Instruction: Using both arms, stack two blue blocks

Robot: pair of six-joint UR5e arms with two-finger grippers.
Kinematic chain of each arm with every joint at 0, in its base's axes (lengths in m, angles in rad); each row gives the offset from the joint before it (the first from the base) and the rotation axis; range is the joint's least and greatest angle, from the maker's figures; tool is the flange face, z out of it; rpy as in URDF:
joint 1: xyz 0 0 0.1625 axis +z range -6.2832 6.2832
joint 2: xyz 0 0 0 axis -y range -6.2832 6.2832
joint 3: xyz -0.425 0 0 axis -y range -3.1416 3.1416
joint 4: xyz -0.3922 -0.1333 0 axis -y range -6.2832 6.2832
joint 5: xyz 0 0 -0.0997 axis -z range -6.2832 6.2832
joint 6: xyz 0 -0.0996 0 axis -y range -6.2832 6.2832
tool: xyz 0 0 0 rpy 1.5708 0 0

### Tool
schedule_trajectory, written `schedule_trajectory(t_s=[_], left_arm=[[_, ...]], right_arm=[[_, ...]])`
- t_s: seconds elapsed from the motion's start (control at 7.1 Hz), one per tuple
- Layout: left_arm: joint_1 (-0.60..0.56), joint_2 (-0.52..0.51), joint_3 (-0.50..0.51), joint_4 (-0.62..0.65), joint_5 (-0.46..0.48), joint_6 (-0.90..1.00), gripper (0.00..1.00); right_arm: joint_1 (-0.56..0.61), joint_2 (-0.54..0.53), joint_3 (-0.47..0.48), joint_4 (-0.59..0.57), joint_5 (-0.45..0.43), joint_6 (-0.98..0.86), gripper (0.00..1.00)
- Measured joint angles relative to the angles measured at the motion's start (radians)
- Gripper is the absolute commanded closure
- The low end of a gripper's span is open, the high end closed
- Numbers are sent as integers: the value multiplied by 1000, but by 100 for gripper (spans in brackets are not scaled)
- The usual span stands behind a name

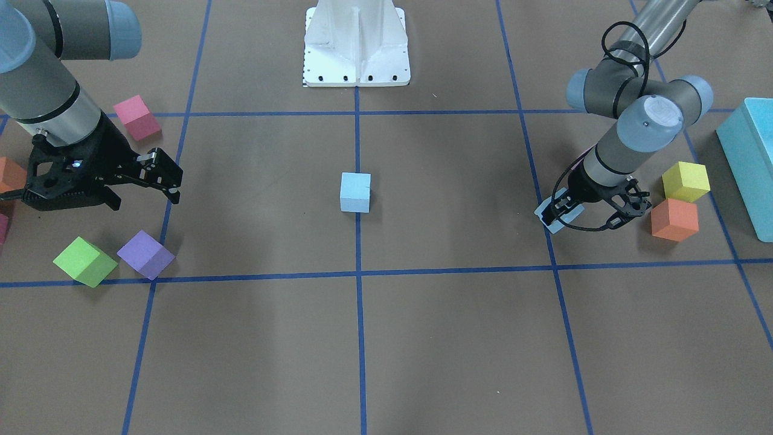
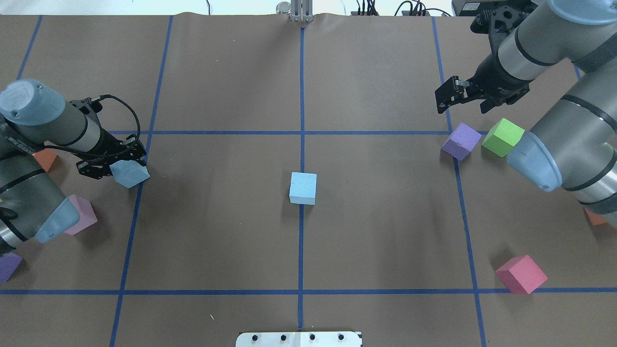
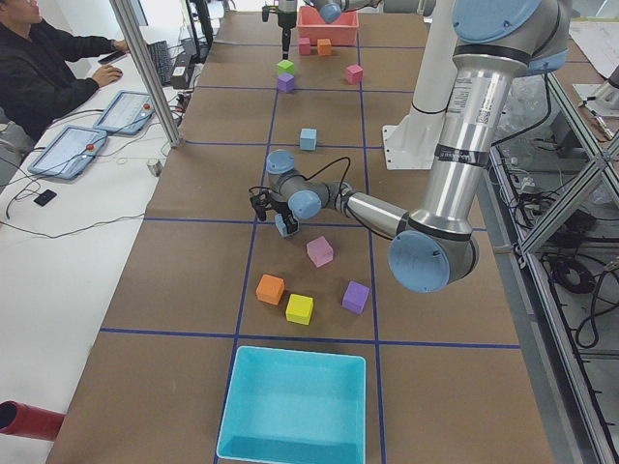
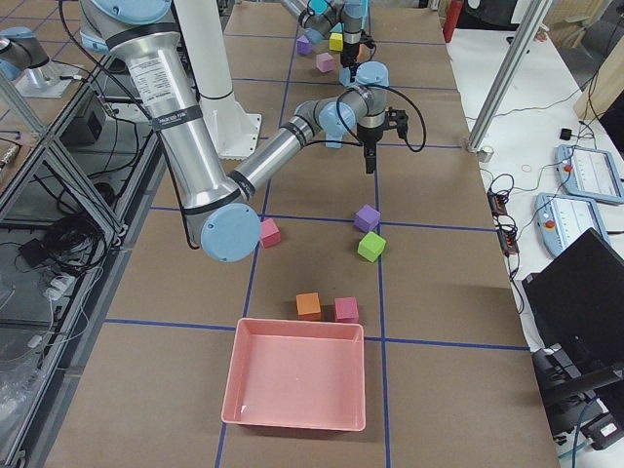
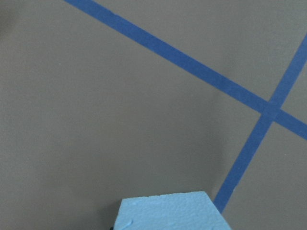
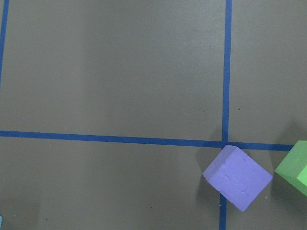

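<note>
One pale blue block point(image 1: 355, 192) sits alone at the table's centre on the blue tape line; it also shows in the overhead view point(image 2: 303, 188). My left gripper point(image 2: 120, 169) is closing around the second blue block point(image 2: 130, 174), which still rests on the table, well off to the left of the centre block. That second block fills the bottom edge of the left wrist view point(image 5: 170, 212). My right gripper point(image 2: 460, 99) is open and empty, raised above the table just beyond a purple cube point(image 2: 462, 140).
A green cube point(image 2: 502, 137) lies beside the purple one, and a pink cube point(image 2: 521, 274) sits nearer my base. Yellow point(image 1: 685, 181) and orange point(image 1: 674, 219) cubes and a teal bin point(image 1: 752, 163) lie by my left gripper. A pink tray point(image 4: 292, 414) stands at the right end.
</note>
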Motion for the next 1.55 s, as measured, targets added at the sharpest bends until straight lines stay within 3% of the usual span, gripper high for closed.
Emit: schedule_trajectory(t_s=[0.7,1.13,1.41,1.55], left_arm=[[1,5,-11,1,7,0,49],[26,-7,-103,6,14,9,49],[73,-109,-135,54,32,39,50],[95,-195,-147,144,60,81,50]], right_arm=[[3,-2,0,0,0,-9,0],[9,-7,5,0,2,-10,0],[12,-17,9,-1,3,-11,0],[14,-25,9,0,3,-11,0]])
